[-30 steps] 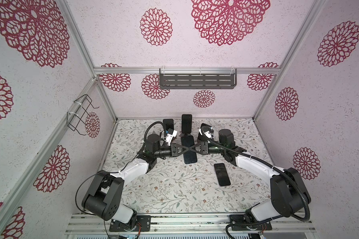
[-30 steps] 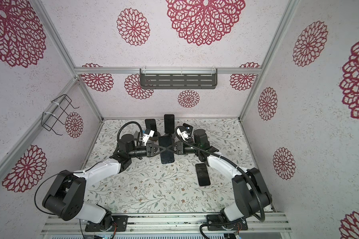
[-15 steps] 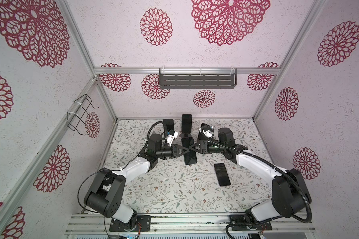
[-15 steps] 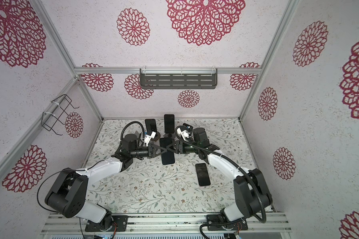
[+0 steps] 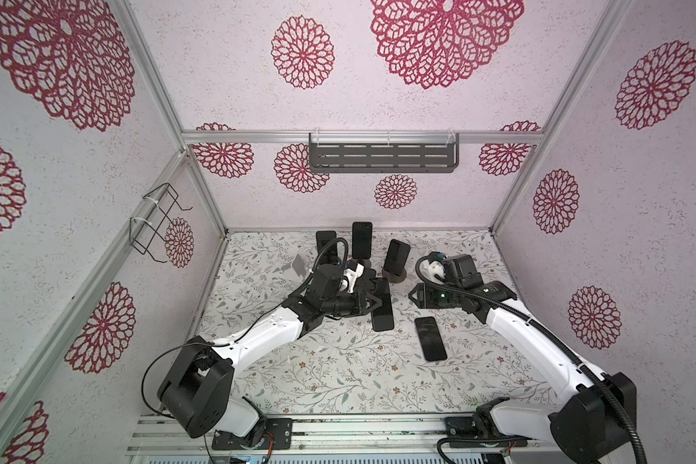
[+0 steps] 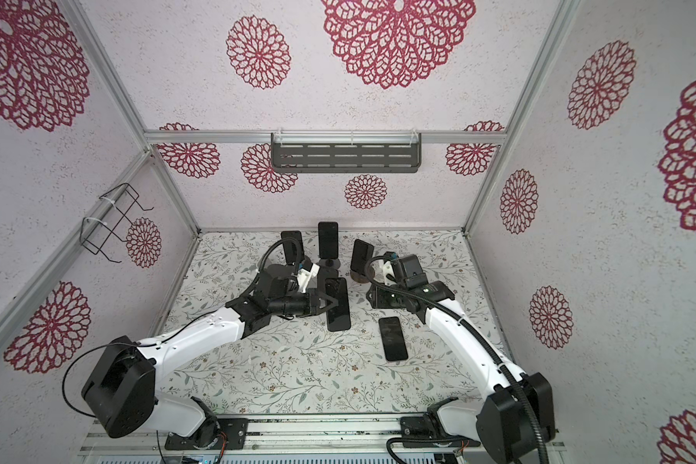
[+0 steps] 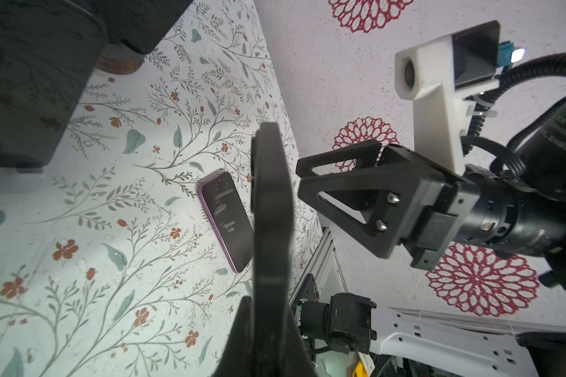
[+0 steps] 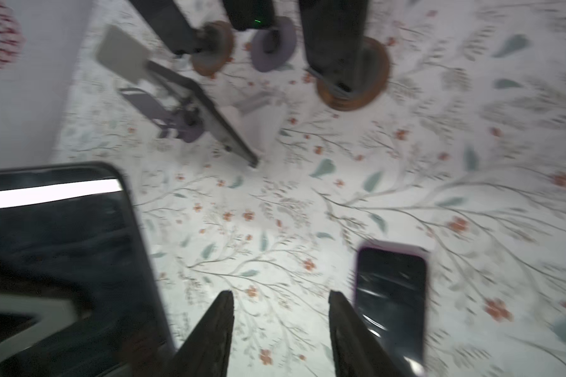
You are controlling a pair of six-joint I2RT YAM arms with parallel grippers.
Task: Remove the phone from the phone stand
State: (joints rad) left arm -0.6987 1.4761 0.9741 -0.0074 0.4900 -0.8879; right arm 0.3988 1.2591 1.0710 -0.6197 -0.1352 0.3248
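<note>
- the left gripper (image 5: 377, 300) is clamped on the phone (image 5: 382, 313), its fingers pressing the two flat faces near mid-length.
- the phone is a slim black slab with rounded corners and a glossy dark screen; in the left wrist view it shows edge-on (image 7: 272, 212).
- it hangs above the middle of the floral table (image 5: 318, 381), in front of three other phones (image 5: 361, 240) propped on stands (image 5: 394, 276).
- the right gripper (image 8: 280, 326) sits just beside it, fingers apart, holding nothing.
- a purple-edged phone (image 5: 430, 338) lies flat nearby.
</note>
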